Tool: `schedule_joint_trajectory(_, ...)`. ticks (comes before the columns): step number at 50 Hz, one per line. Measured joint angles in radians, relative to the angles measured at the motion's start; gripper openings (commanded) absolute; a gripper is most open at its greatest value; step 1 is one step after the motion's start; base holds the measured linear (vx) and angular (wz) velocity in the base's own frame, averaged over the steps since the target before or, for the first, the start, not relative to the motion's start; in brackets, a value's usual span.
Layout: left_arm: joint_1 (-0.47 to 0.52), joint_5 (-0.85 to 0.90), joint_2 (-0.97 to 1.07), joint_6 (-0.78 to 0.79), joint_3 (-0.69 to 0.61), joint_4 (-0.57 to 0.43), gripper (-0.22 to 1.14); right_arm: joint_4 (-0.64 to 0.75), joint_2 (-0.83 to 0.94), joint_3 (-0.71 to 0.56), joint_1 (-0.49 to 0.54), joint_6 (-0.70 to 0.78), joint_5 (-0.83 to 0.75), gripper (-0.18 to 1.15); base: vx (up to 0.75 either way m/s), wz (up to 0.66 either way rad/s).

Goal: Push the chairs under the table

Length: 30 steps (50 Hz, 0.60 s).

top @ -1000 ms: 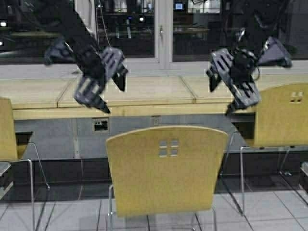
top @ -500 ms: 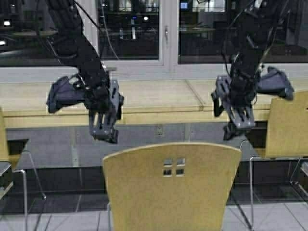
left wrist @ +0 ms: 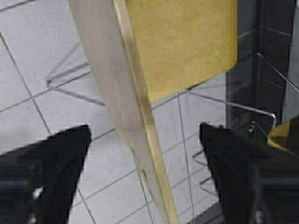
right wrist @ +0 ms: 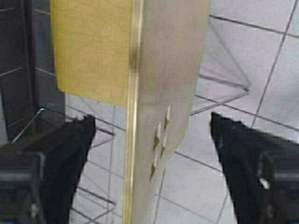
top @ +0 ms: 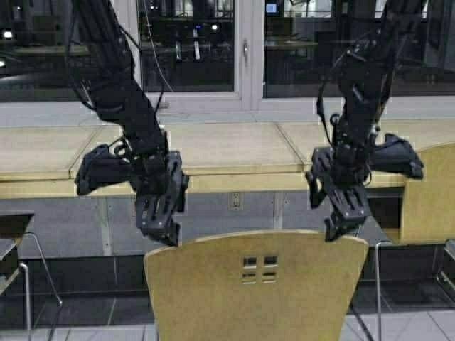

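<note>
A yellow-tan chair with four small cutouts stands in front of me, its back towards me, short of the long pale wood table. My left gripper is open and hangs just above the left top corner of the chair back. My right gripper is open just above the right top corner. In the left wrist view the chair back's top edge runs between the open fingers, and likewise in the right wrist view. A second chair stands at the right by the table.
Another chair's chrome leg and seat edge show at the far left. A window runs behind the table. A wall socket sits under the tabletop. The floor is pale tile.
The robot has moved forward, so the chair sits lower and nearer. Both arms have come down from over the table to just above the chair back's top corners.
</note>
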Motion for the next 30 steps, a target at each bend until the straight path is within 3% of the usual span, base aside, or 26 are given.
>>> schedule_joint_trajectory(30,-0.006,0.063,0.296,-0.002,-0.244,0.000,1.01,-0.057,0.278,-0.221,-0.044,-0.002,0.061,1.04,0.01,0.01)
